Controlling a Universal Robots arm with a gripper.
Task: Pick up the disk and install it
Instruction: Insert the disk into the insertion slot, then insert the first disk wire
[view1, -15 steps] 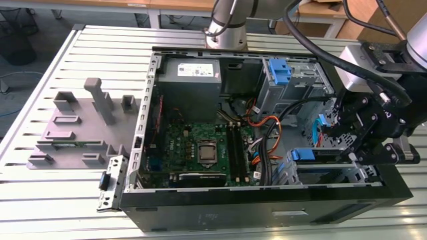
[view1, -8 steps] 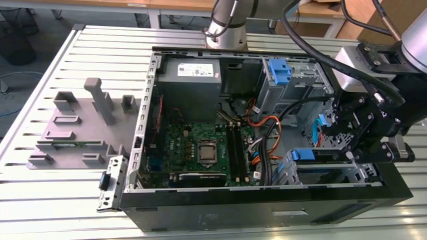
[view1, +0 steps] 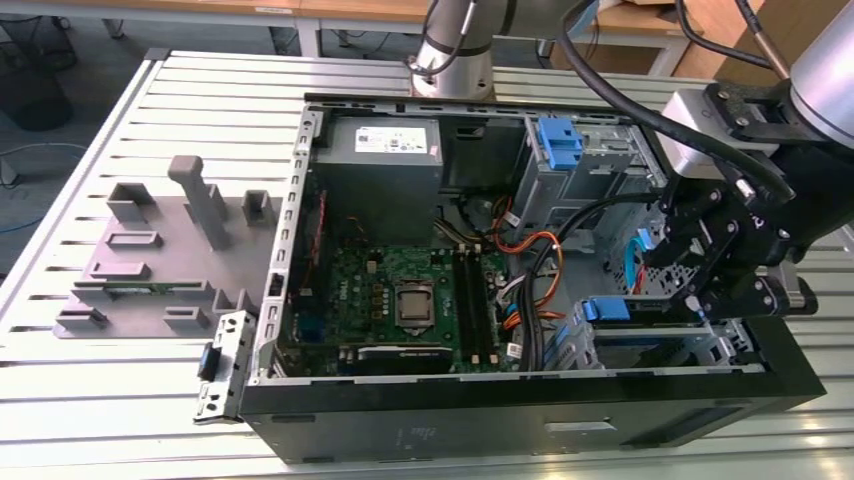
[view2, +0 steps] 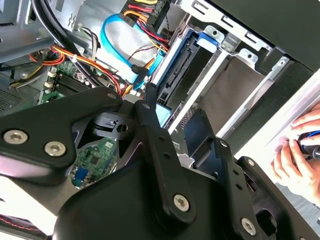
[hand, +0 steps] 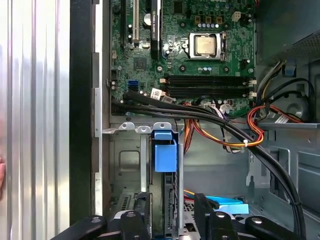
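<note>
The disk (hand: 165, 157) stands on edge in a slot of the metal drive cage (hand: 125, 160) at the front corner of the open computer case. Its blue carrier tab faces up and its connector edge (view2: 177, 75) faces the cables. In the exterior view the disk (view1: 607, 310) sits at the case's right side, just under my gripper (view1: 694, 295). In both wrist views my gripper (hand: 167, 220) (view2: 172, 117) straddles the disk, one black finger (hand: 132, 220) on each side. Cage metal shows between each finger and the drive, so the jaws stand open.
The motherboard (view1: 400, 300) covers part of the case floor, and the grey power supply (view1: 387, 140) sits at the back. A lone blue bracket (view1: 561, 140) sits in the upper cage. Black and orange cables (hand: 200, 117) run past the cage. A person's hand (view2: 300, 145) rests outside the case. A grey fixture (view1: 160, 250) lies at the exterior view's left.
</note>
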